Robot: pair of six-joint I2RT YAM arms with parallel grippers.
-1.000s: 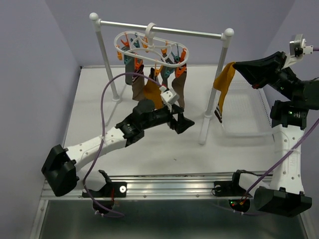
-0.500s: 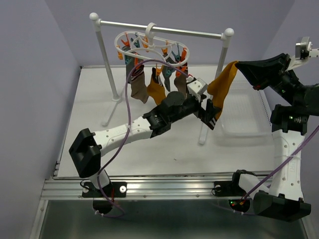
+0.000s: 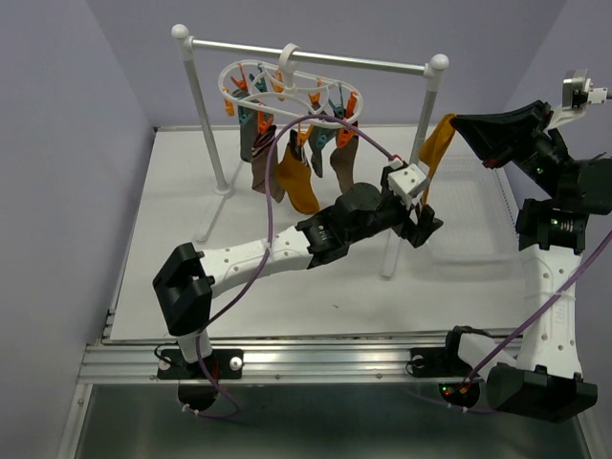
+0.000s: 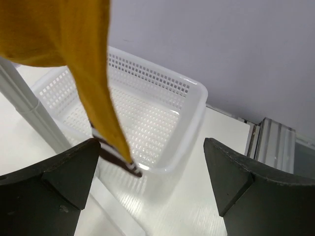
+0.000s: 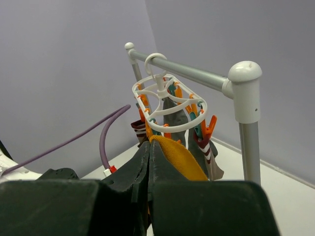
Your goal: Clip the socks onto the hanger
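Observation:
The white oval hanger point(image 3: 287, 88) hangs by its hook from the rack's crossbar, with several brown, striped and mustard socks point(image 3: 287, 172) on its orange and teal clips; it also shows in the right wrist view point(image 5: 170, 98). My right gripper point(image 3: 461, 124) is shut on the top of a mustard sock point(image 3: 437, 145), which hangs beside the rack's right post. My left gripper point(image 3: 424, 229) is open at that sock's lower end. In the left wrist view the sock point(image 4: 91, 83) dangles between and beyond the fingers point(image 4: 61, 179), its striped cuff point(image 4: 118, 161) just right of the left finger's tip, not touching.
The white two-post rack point(image 3: 428, 69) with a metal crossbar stands across the back. A white perforated basket point(image 4: 162, 108) sits on the table to the right, behind the right post point(image 4: 29, 113). The left arm's purple cable point(image 3: 263, 191) loops under the hanger.
My left arm has swung right from under the hanger to the lower end of the hanging mustard sock. My right gripper still holds the sock at about the same place.

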